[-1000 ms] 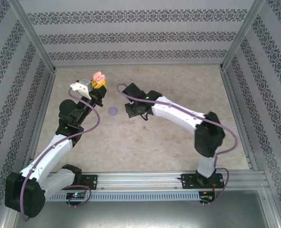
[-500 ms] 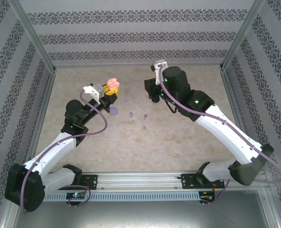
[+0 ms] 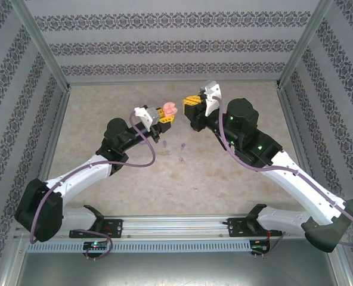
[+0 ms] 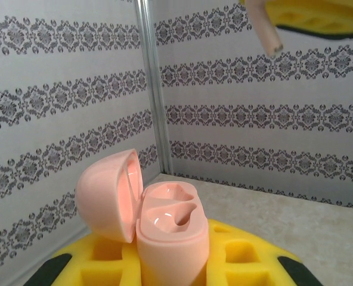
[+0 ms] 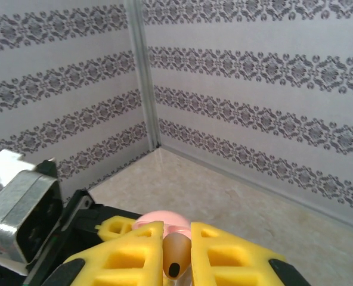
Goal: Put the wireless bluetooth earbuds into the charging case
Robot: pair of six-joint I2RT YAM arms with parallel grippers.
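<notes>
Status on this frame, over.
Left end effector shut on open pink case, sockets empty. Right end effector shut on pink earbud. Lilac buds on table, out of the way.

Patterned wallpaper walls (image 3: 176, 44) and metal corner posts (image 4: 151, 83) enclose a beige table (image 3: 194, 185).

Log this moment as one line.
left gripper: shut on open pale pink charging case | right gripper: shut on pale pink earbud, near case | wells: empty
</notes>
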